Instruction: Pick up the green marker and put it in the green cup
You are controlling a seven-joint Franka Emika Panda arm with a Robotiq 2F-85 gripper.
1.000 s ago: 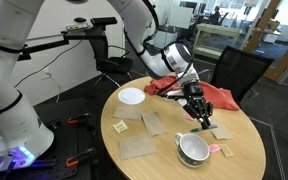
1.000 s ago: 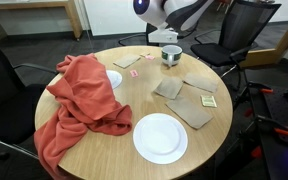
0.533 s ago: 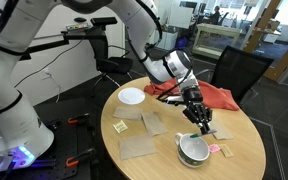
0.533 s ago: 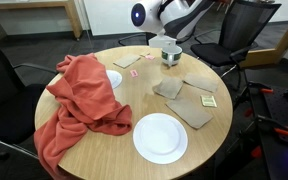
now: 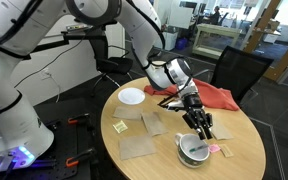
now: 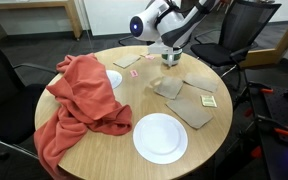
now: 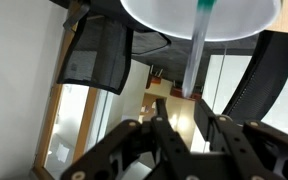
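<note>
The green cup [image 5: 193, 150] stands on the round wooden table near its edge, and it also shows in the other exterior view [image 6: 171, 55]. My gripper [image 5: 197, 130] hangs right above the cup, fingers pointing mostly sideways. In the wrist view the gripper [image 7: 189, 110] is opening around the green marker [image 7: 196, 55]. The marker is a slim pale stick with a green tip that reaches into the cup's pale rim [image 7: 154, 20]. In the second exterior view the marker is hidden by the fingers.
A red cloth [image 6: 84, 100] lies over one side of the table. A white plate [image 6: 160, 137], brown square mats [image 6: 194, 108], a yellow-patterned packet [image 5: 119, 126] and a small pink item [image 5: 215, 149] lie around the cup. Black chairs stand behind the table.
My gripper has moved down with the marker until it is over the cup's mouth. The cup and other items have not moved.
</note>
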